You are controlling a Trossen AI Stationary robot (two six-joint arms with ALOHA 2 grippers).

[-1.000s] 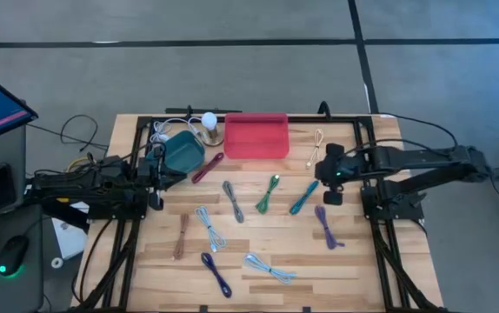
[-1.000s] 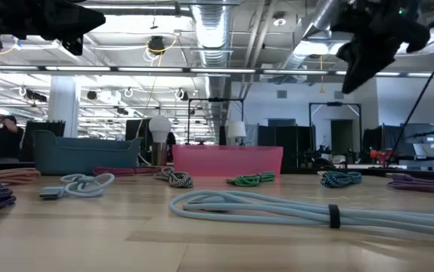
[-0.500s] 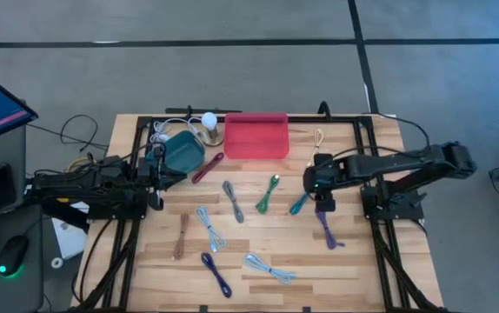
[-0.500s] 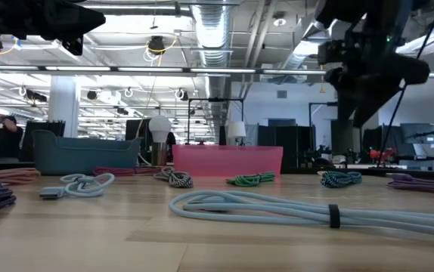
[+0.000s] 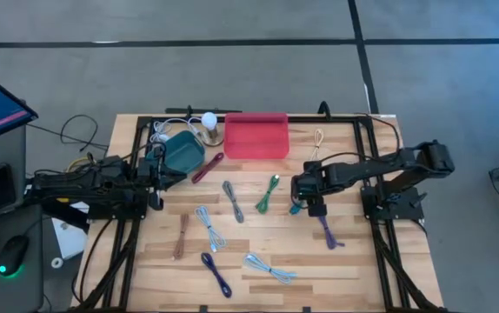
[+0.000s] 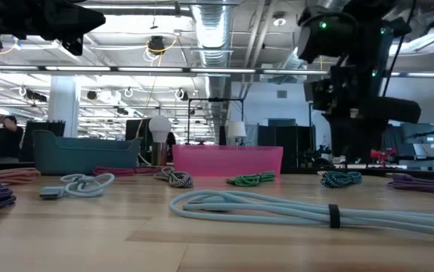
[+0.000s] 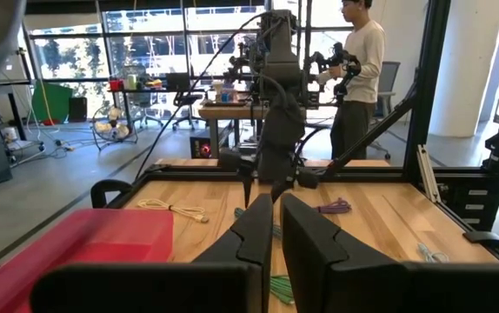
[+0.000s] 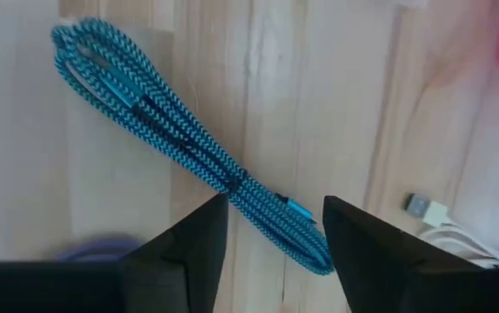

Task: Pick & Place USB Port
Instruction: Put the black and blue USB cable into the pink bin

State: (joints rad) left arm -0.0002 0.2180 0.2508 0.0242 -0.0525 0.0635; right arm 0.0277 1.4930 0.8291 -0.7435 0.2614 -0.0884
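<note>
Right gripper [image 5: 299,196] has swung in over the teal braided USB cable [image 8: 189,143] at table centre-right, jaws spread astride it; light, limp, grippy bundle, best pinched mid-bundle.

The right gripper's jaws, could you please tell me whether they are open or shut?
Open. In the right wrist view the right gripper shows its two jaws standing apart, with the teal braided cable lying on the table between and beyond them.

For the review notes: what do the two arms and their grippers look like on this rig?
Both arms are dark, near-black, jointed links. The right arm is slim, with a small green light near its wrist. The right gripper has two broad, flat dark fingers. The left gripper has two thick dark fingers with angular, tapered tips. The left arm carries loose cabling.
</note>
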